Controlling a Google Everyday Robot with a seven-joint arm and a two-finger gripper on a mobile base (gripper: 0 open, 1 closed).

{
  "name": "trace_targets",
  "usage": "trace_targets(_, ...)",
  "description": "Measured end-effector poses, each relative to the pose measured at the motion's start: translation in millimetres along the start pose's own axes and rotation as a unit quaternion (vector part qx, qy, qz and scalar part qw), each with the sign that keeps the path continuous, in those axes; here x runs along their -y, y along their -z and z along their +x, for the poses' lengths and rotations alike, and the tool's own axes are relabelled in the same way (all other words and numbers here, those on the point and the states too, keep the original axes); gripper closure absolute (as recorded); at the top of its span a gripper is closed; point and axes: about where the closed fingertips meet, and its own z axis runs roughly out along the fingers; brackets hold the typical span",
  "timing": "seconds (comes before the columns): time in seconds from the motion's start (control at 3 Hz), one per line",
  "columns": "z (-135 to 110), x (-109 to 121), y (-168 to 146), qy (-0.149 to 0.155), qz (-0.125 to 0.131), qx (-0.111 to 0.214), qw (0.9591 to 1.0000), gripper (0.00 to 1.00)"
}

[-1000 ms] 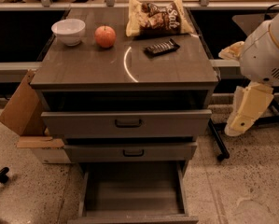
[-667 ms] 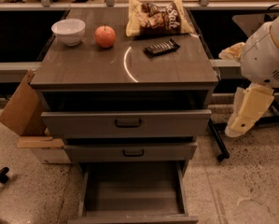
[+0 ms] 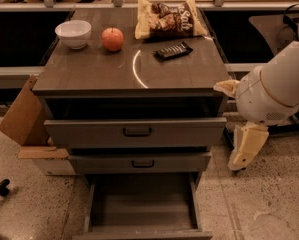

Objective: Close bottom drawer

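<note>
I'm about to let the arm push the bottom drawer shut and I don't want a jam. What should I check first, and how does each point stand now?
1. Bottom drawer found and open: ok, it is pulled far out below the middle drawer.
2. Nothing sticking up inside its box: ok, it looks empty.
3. Gripper lined up with the drawer's front: not ok, it hangs to the right of the cabinet, apart from it.
4. Space behind the drawer free: cannot tell, it is hidden under the middle drawer.
5. Drawer front and handle in view: not ok, the picture's lower edge cuts them off.
</note>
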Motion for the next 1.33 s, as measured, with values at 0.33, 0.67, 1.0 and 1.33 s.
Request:
trace_targets(0.33, 4.1, -20.3, -39.5, 0.023, -0.021, 0.034, 0.9989, 0.0)
trace_targets(0.67, 4.0, -20.3, -39.3, 0.023, -0.021, 0.033, 0.999, 0.0)
trace_targets(1.0, 4.2, -25.6, -45.7, 0.034, -0.025, 0.036, 0.9984, 0.0)
trace_targets(1.33, 9.1, -40.8, -63.5, 0.058, -0.033, 0.039, 0.997, 0.0)
